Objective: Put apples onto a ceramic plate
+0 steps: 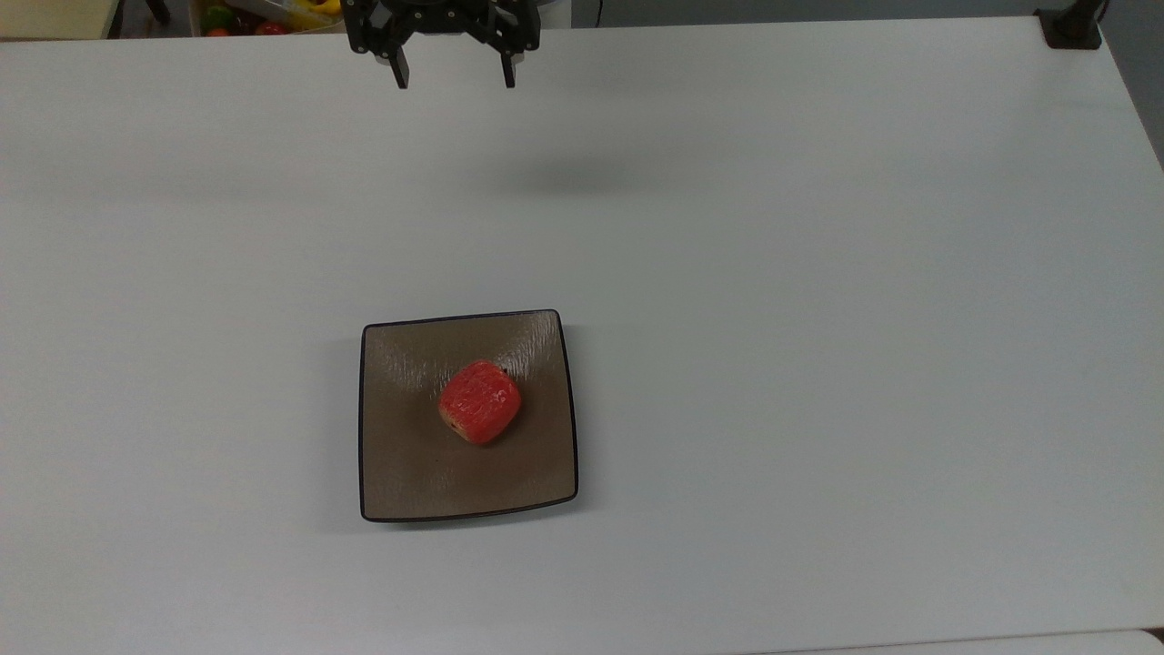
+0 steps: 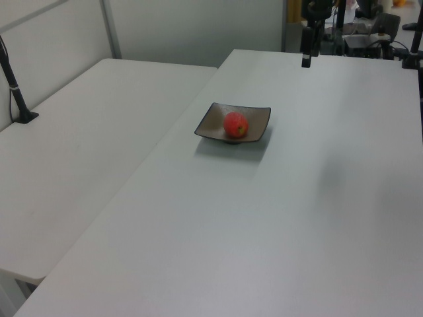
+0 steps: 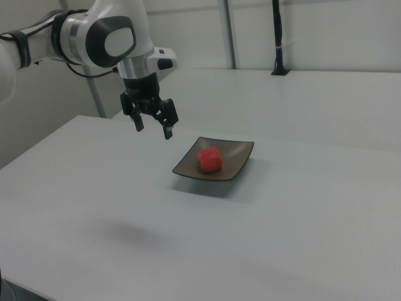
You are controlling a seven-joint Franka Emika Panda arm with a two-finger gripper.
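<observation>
A small red apple (image 1: 480, 402) with pale streaks lies near the middle of the square tan-brown ceramic plate (image 1: 409, 473) on the white table. The same apple (image 2: 236, 124) and plate (image 2: 211, 121) appear in the left view, and the apple (image 3: 210, 159) sits on the plate (image 3: 235, 163) in the right view. My gripper (image 1: 453, 80) hangs high above the table's far edge at the top view's top, well away from the plate. It is open, with nothing between its fingers. In the right view the gripper (image 3: 153, 126) hovers up and left of the plate.
A bin of colourful fruit (image 1: 264, 16) sits beyond the table's far edge at the top view's upper left. A black post base (image 1: 1069, 27) stands at the top view's top right corner. A second white table (image 2: 86, 132) adjoins on the left view's left.
</observation>
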